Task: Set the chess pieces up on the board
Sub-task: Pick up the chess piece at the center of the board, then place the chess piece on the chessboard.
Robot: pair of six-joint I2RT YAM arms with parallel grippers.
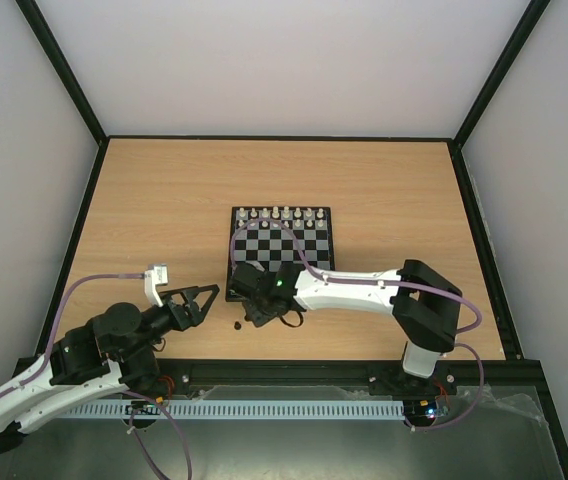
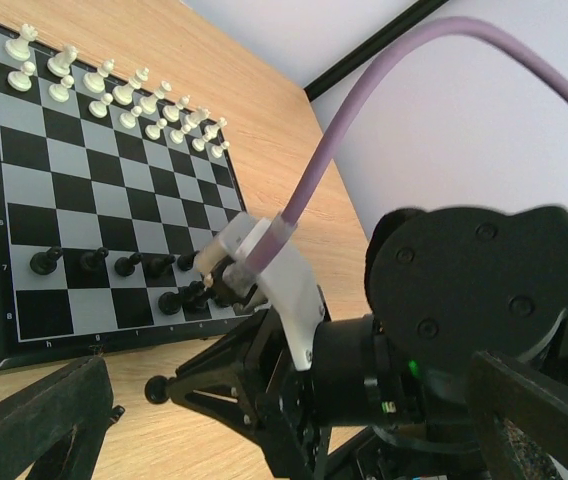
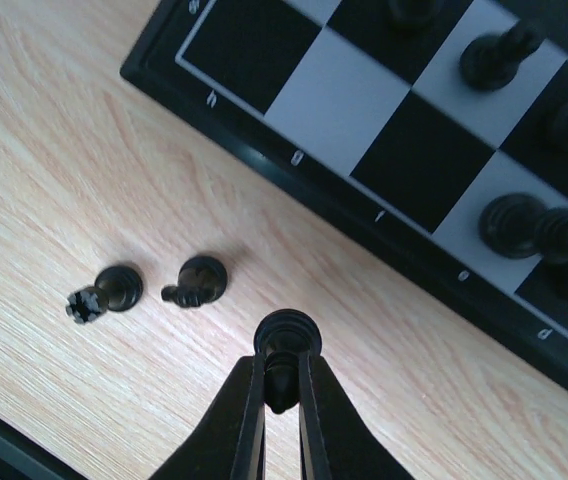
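Gripped a dark chess piece (image 3: 286, 335) in the closed right claw (image 3: 282, 392), just beside the edge of the board (image 3: 344, 95). Showed two more pieces (image 3: 200, 280) lying on the desk (image 3: 74, 160) nearby. Held the left claw (image 1: 212, 305) wide open.

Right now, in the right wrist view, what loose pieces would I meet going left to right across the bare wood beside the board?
leftmost dark piece → middle dark piece → third dark piece, pinched in the right end effector. The board spans most of the width above them, so it has no clear place in the order.
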